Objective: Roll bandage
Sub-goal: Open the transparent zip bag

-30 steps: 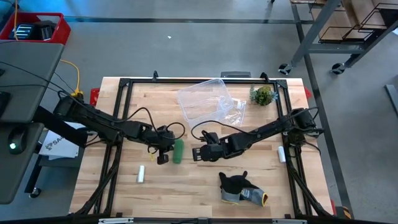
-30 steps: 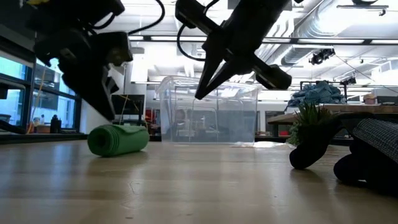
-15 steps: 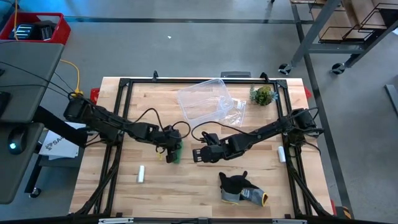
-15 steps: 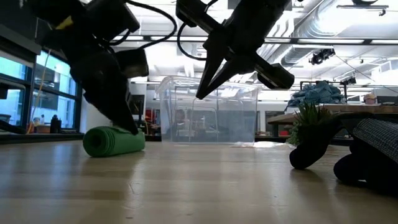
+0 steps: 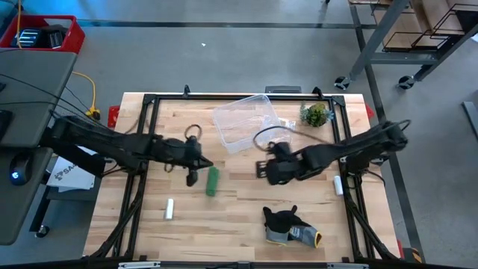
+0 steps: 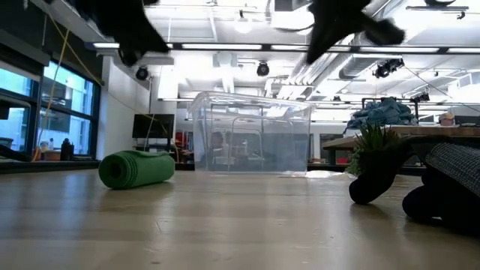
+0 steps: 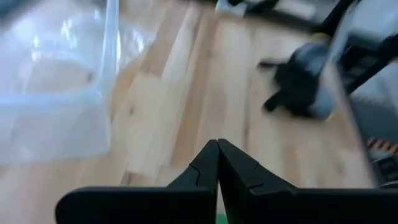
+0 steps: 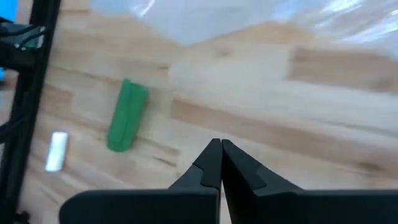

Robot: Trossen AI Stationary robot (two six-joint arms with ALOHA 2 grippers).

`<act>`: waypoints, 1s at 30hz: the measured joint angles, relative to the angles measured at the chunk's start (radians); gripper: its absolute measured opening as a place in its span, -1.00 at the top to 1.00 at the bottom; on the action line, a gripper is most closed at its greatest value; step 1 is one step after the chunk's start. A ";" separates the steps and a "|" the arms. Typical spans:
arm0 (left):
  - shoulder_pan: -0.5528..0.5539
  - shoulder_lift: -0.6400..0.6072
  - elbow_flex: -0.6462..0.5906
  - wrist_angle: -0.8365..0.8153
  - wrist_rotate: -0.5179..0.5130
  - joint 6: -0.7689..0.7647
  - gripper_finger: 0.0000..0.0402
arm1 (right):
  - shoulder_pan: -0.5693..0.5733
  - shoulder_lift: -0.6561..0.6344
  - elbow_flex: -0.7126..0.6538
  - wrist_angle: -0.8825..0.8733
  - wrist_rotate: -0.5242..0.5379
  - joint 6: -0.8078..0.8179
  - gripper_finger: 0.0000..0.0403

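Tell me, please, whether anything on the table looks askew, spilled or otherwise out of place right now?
Little stands out. The clear plastic container sits skewed to the table's edges, with a crumpled clear bag beside it. The bandage lies as a compact roll, free of both claws. A dark glove lies crumpled near the front edge.

low view chops both arms off at the top edge, so both grippers show there only as dark blurs; left wrist view is smeary, the dark glove (image 7: pixel 298 78) is just a blob, and only a sliver of green bandage (image 7: pixel 220 219) peeks past the fingers
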 joint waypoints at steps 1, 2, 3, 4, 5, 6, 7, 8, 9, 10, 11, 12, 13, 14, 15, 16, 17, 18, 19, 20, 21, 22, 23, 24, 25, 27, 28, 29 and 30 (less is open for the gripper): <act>-0.002 -0.033 0.000 -0.005 -0.003 0.000 1.00 | 0.000 -0.024 0.000 -0.036 0.006 0.000 1.00; -0.003 -0.061 0.000 -0.007 -0.009 -0.001 1.00 | -0.002 -0.043 0.000 -0.066 0.012 -0.001 1.00; -0.001 -0.090 0.000 -0.005 -0.017 -0.004 1.00 | -0.006 -0.059 0.000 -0.093 0.016 -0.003 1.00; 0.000 -0.111 0.000 -0.009 -0.028 -0.016 1.00 | -0.012 -0.075 0.000 -0.114 0.018 -0.002 1.00; 0.004 -0.131 0.000 -0.007 -0.039 -0.030 1.00 | -0.019 -0.091 0.000 -0.129 0.019 -0.004 1.00; 0.009 -0.148 0.000 -0.008 -0.056 -0.054 1.00 | -0.025 -0.105 0.000 -0.132 0.026 -0.013 1.00; 0.014 -0.159 0.000 -0.007 -0.071 -0.080 0.99 | -0.032 -0.117 0.000 -0.128 0.039 -0.035 1.00; 0.022 -0.169 0.000 -0.001 -0.085 -0.099 0.98 | -0.043 -0.125 0.000 -0.117 0.052 -0.066 1.00; 0.033 -0.172 0.000 -0.001 -0.089 -0.108 0.95 | -0.056 -0.132 0.000 -0.103 0.060 -0.103 0.99; 0.047 -0.172 0.000 -0.001 -0.088 -0.111 0.92 | -0.070 -0.137 0.000 -0.099 0.060 -0.151 0.98; 0.062 -0.170 0.000 -0.003 -0.076 -0.111 0.88 | -0.090 -0.139 0.000 -0.098 0.059 -0.206 0.95; 0.076 -0.166 0.000 -0.007 -0.057 -0.113 0.84 | -0.110 -0.140 0.000 -0.098 0.051 -0.268 0.91; 0.088 -0.159 0.000 -0.004 -0.036 -0.116 0.79 | -0.129 -0.140 0.000 -0.107 0.035 -0.332 0.86; 0.098 -0.153 0.000 -0.003 -0.012 -0.117 0.73 | -0.151 -0.135 0.000 -0.130 0.011 -0.387 0.79; 0.106 -0.147 0.000 -0.003 0.010 -0.117 0.67 | -0.173 -0.127 0.000 -0.169 -0.017 -0.420 0.72; 0.111 -0.141 0.000 -0.003 0.026 -0.120 0.61 | -0.199 -0.118 0.000 -0.228 -0.048 -0.426 0.63; 0.117 -0.137 0.000 -0.005 0.039 -0.129 0.55 | -0.224 -0.107 -0.005 -0.289 -0.075 -0.409 0.54; 0.121 -0.133 0.000 -0.004 0.048 -0.143 0.48 | -0.250 -0.096 -0.018 -0.354 -0.099 -0.375 0.44; 0.125 -0.131 0.000 -0.003 0.051 -0.156 0.42 | -0.273 -0.087 -0.041 -0.406 -0.113 -0.342 0.34; 0.128 -0.130 0.000 -0.007 0.050 -0.173 0.37 | -0.296 -0.083 -0.074 -0.429 -0.127 -0.319 0.25; 0.130 -0.130 0.000 -0.011 0.048 -0.186 0.31 | -0.316 -0.082 -0.115 -0.416 -0.137 -0.311 0.17; 0.131 -0.129 0.000 -0.011 0.043 -0.196 0.26 | -0.334 -0.082 -0.157 -0.378 -0.143 -0.308 0.10; 0.134 -0.128 0.000 -0.011 0.039 -0.202 0.22 | -0.351 -0.082 -0.199 -0.324 -0.149 -0.321 0.05; 0.137 -0.128 0.000 -0.011 0.036 -0.203 0.18 | -0.370 -0.083 -0.237 -0.255 -0.159 -0.350 0.01; 0.138 -0.128 0.000 -0.011 0.035 -0.207 0.15 | -0.391 -0.083 -0.271 -0.183 -0.174 -0.385 -0.02; 0.142 -0.128 0.000 -0.011 0.035 -0.230 0.12 | -0.442 -0.084 -0.332 -0.054 -0.191 -0.430 -0.04; 0.142 -0.128 0.000 -0.012 0.034 -0.242 0.11 | -0.468 -0.083 -0.360 -0.012 -0.193 -0.426 -0.04; 0.142 -0.128 0.000 -0.011 0.032 -0.251 0.11 | -0.498 -0.080 -0.388 0.022 -0.193 -0.406 -0.04; 0.142 -0.128 0.000 -0.011 0.029 -0.257 0.11 | -0.525 -0.078 -0.415 0.055 -0.192 -0.385 -0.04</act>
